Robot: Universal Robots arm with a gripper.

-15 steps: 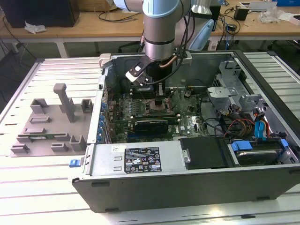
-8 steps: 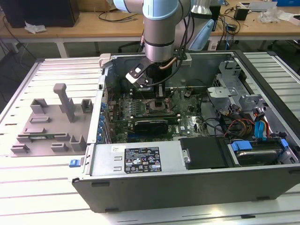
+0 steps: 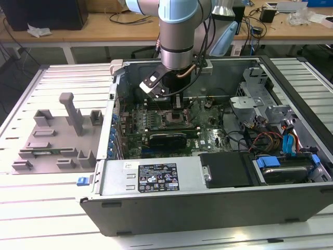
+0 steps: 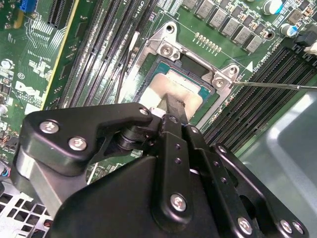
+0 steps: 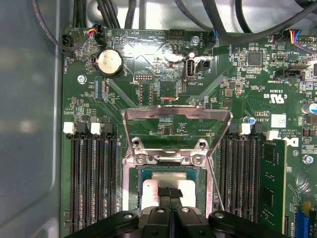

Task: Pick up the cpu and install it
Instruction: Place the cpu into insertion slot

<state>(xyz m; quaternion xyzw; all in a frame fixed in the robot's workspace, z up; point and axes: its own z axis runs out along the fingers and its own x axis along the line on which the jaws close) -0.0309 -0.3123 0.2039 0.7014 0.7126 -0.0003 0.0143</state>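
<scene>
White slatted counter point(image 3: 31, 219) carries an open computer case point(image 3: 208, 205). In the exterior view a grey fixture point(image 3: 57, 135) lies at its nine o'clock and a wooden counter point(image 3: 104, 32) stands at twelve. The black label point(image 3: 157, 178) on the case is too small to read. The hand point(image 5: 170, 192), fingers together, touches the cpu point(image 5: 153, 191), which lies in the socket point(image 5: 132, 198).

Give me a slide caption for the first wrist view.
Shut gripper over the cpu lying in the open socket of the motherboard, load plate raised.
</scene>
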